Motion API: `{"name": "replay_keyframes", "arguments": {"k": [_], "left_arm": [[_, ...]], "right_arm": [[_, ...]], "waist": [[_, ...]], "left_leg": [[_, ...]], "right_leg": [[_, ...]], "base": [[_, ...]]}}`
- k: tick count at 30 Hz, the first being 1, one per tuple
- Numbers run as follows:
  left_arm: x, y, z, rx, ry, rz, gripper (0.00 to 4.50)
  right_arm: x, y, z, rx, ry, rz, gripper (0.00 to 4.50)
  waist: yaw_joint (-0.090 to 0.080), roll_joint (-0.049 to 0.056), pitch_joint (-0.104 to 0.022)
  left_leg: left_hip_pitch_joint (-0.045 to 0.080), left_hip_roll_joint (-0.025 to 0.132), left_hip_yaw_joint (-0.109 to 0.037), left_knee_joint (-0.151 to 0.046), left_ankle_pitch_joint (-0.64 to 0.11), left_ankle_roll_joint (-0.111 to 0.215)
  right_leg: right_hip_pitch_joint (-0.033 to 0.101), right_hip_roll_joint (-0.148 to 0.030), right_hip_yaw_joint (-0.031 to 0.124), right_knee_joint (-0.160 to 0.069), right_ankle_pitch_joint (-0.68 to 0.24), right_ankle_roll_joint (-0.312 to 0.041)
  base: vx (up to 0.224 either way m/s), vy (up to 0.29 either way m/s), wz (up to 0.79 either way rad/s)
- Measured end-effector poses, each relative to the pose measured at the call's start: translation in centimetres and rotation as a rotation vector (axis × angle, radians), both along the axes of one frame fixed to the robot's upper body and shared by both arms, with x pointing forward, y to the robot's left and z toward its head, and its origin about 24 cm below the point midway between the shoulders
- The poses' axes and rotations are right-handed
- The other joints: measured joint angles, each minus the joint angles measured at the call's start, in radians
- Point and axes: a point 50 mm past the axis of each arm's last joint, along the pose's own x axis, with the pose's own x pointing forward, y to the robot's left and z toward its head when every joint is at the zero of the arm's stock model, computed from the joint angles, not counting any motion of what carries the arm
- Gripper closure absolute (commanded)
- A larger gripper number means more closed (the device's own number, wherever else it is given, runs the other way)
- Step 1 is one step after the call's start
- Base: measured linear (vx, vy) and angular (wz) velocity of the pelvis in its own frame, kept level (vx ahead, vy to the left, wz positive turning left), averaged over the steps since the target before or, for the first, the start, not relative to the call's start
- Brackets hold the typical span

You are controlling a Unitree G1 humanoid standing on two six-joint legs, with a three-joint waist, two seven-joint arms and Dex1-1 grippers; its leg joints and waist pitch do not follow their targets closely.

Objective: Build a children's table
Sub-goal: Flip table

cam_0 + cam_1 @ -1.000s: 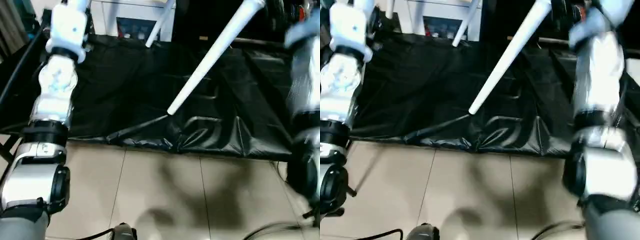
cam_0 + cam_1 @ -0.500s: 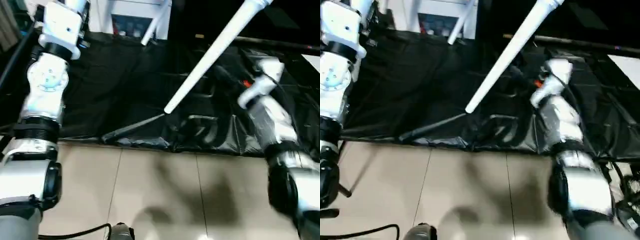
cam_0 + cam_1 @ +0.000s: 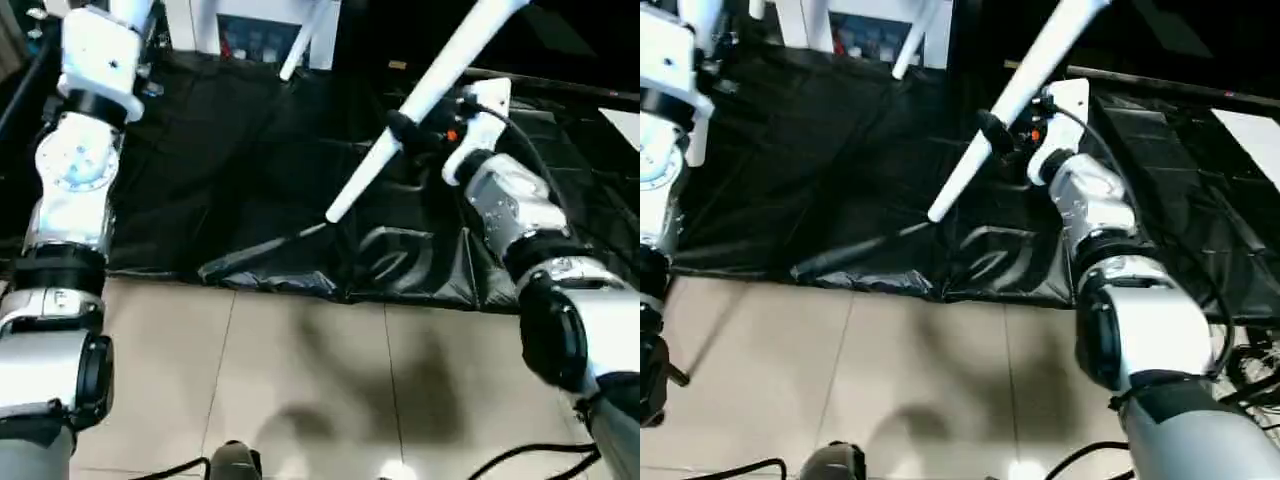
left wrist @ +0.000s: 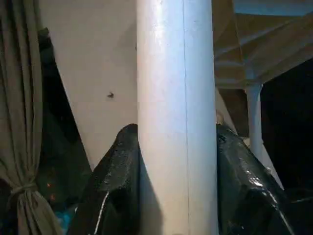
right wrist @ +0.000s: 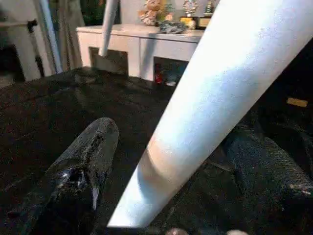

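Left gripper point(image 4: 176, 196) clamped on leg point(image 4: 176, 112). My right gripper point(image 3: 420, 125) wide, straddling slanted leg point(image 3: 400, 130) over black sheet point(image 3: 250, 170), unclamped. Legs up, likely socketed; build seems partway.

A tiled floor point(image 3: 300, 380) of pale beige is seen in the foreground. A crumpled black plastic sheet point(image 3: 230, 170) is spread over a table top farther back, its wrinkled front edge hanging above the tiles.

No legible text, label, brand, number or sign anywhere on the things in view.
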Motion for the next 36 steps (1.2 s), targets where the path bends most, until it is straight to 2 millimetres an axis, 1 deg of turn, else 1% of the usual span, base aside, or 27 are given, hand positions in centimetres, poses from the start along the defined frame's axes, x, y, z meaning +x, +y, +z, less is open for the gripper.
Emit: {"name": "replay_keyframes", "arguments": {"k": [5,7,9,10,13,16,17,20,21,25,31,36], "left_arm": [[0.0,-0.2,-0.1,-0.003,-0.005,-0.011,2.82],[-0.1,-0.3,0.0,-0.002,-0.011,-0.025,2.82],[-0.2,-0.5,0.0,-0.009,-0.012,-0.043,2.82],[-0.3,-0.4,-0.1,-0.013,-0.012,-0.044,2.82],[-0.6,-0.3,-0.3,-0.023,-0.018,-0.050,2.82],[-0.7,-0.1,-0.2,-0.028,-0.028,-0.053,2.82],[-0.8,-0.1,-0.1,-0.028,-0.032,-0.054,2.82],[-1.0,0.1,0.4,-0.023,-0.048,-0.054,2.82],[-1.0,0.2,0.6,-0.022,-0.054,-0.054,2.82],[-1.1,0.5,0.8,-0.034,-0.063,-0.048,2.82],[-1.1,1.8,0.3,-0.094,-0.033,-0.023,2.82],[-1.1,2.4,-0.7,-0.130,0.003,-0.009,2.82]], "right_arm": [[0.1,0.0,0.1,-0.024,0.007,-0.009,0.78],[0.4,0.2,0.6,-0.042,0.005,-0.047,0.78],[0.6,0.2,0.9,-0.045,0.006,-0.072,0.78],[0.6,0.4,1.1,-0.042,0.008,-0.070,0.78],[0.7,0.5,1.4,-0.041,0.000,-0.064,0.78],[0.6,0.9,1.4,-0.039,0.000,-0.033,0.78],[0.6,1.1,1.3,-0.037,0.000,-0.027,0.78],[0.7,1.4,1.7,-0.011,-0.008,-0.030,0.78],[0.7,1.4,1.9,0.023,-0.010,-0.037,0.78],[0.6,1.6,2.0,0.158,-0.011,0.006,0.78],[-0.2,1.5,2.0,0.255,-0.071,0.191,0.78],[-0.8,1.0,1.9,0.287,-0.119,0.269,0.78]], "waist": [[0.000,0.002,0.002],[-0.002,0.006,0.011],[-0.002,0.003,0.017],[-0.003,0.003,0.019],[-0.004,-0.003,0.025],[-0.004,-0.014,0.033],[-0.004,-0.016,0.037],[-0.006,-0.021,0.055],[-0.006,-0.022,0.063],[-0.006,-0.026,0.078],[-0.005,-0.027,0.087],[-0.001,-0.026,0.088]], "left_leg": [[0.001,0.000,0.000,-0.001,0.000,0.000],[0.001,-0.001,0.000,-0.002,0.000,0.000],[0.001,-0.001,0.000,-0.006,0.000,0.000],[0.001,-0.001,0.000,-0.007,0.000,0.000],[0.001,-0.001,0.000,-0.012,0.001,-0.003],[0.000,-0.001,0.001,-0.018,0.004,-0.006],[0.000,-0.001,0.001,-0.018,0.004,-0.007],[0.000,-0.001,0.001,-0.020,0.005,-0.008],[0.000,-0.001,0.001,-0.021,0.005,-0.008],[0.000,-0.002,0.001,-0.025,0.005,-0.008],[-0.003,-0.001,0.005,-0.028,0.007,-0.010],[-0.004,0.000,0.006,-0.028,0.008,-0.005]], "right_leg": [[0.000,0.000,0.000,0.000,0.000,0.000],[-0.001,0.000,0.001,0.000,0.000,0.000],[-0.009,0.000,0.001,0.000,-0.001,0.002],[-0.010,0.000,0.001,0.000,-0.001,0.002],[-0.012,0.001,0.001,0.000,-0.001,0.001],[-0.011,0.001,0.001,0.000,0.000,0.000],[-0.012,0.001,0.001,0.000,0.000,-0.001],[-0.013,0.001,0.001,0.000,-0.001,-0.001],[-0.014,0.001,0.001,-0.001,-0.001,0.000],[-0.014,0.001,0.000,-0.006,-0.001,0.000],[-0.012,0.002,0.000,-0.009,-0.004,-0.006],[-0.011,0.002,0.000,-0.011,-0.008,-0.012]], "base": [[0.000,0.000,0.00],[0.000,0.000,0.00],[0.000,0.000,0.00],[0.000,0.000,0.00],[0.000,0.000,0.00],[0.000,0.000,0.00],[0.000,0.000,0.00],[0.000,0.000,0.00],[0.000,0.000,0.00],[0.000,0.000,0.00],[0.000,0.000,0.00],[0.000,0.000,0.00]]}}
